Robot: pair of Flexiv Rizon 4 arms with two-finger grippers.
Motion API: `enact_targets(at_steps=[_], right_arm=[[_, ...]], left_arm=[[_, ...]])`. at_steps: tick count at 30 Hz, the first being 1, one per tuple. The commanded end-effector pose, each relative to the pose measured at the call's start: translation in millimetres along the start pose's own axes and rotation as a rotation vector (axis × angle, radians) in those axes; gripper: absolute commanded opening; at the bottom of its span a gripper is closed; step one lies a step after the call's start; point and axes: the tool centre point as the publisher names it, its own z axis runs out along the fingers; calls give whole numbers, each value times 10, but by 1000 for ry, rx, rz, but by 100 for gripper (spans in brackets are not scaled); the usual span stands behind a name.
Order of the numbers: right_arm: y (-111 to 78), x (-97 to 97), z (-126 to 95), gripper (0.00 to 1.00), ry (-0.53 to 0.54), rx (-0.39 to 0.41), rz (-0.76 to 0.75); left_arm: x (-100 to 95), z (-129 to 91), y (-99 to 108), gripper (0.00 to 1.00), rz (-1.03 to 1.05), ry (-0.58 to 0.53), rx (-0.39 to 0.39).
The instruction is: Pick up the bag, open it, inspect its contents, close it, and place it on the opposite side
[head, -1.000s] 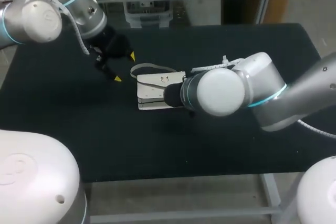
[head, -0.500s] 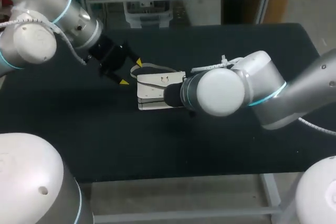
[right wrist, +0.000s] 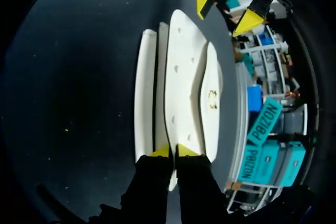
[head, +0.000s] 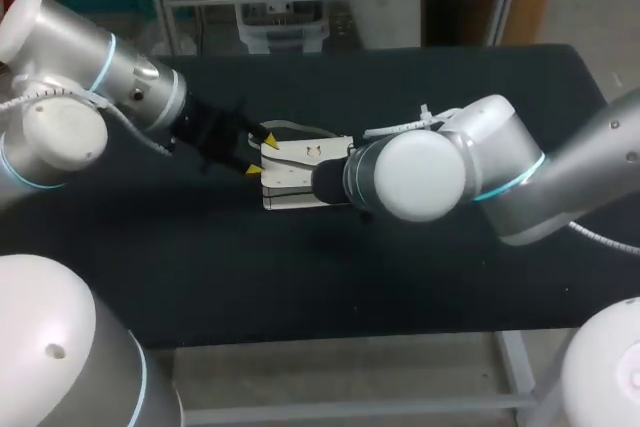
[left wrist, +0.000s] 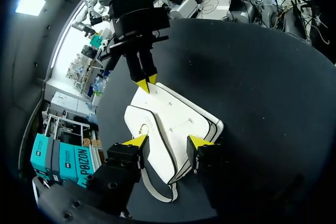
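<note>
A flat white bag (head: 300,172) lies in the middle of the black table, its grey strap (head: 290,127) looped behind it. My left gripper (head: 262,154) is at the bag's left end. In the left wrist view its fingers (left wrist: 168,141) stand on either side of the bag's (left wrist: 173,124) near end and strap (left wrist: 157,192), half closed, with no firm grip showing. My right gripper (right wrist: 173,151) is shut at the opposite end, a thin white layer of the bag (right wrist: 184,77) pinched between its tips. From above, the right arm hides that gripper.
The black table (head: 450,87) carries nothing else. Bare surface extends all around the bag, to the front, left and far right. My right arm's large elbow (head: 420,172) hangs over the table just right of the bag.
My left gripper has come down and right from behind the bag to its left end, and its fingers have narrowed around that end. The right arm and the bag have stayed still.
</note>
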Motion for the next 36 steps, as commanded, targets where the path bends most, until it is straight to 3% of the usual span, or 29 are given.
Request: enact_targets(at_steps=[1,8,20,29,36], right_arm=[[-2,13,6,0,-4,-3,1],[-2,13,6,0,-4,-3,1],[-2,13,6,0,-4,-3,1],[-2,13,6,0,-4,-3,1],[-2,13,6,0,-4,-3,1]], left_arm=[[-21,210,34,47,6,-111,21],[-83,342,58,44,-19,-142,64],[-108,478,82,43,18,-185,67],[-95,426,40,42,33,-188,122],[-147,641,84,41,66,-201,-13]])
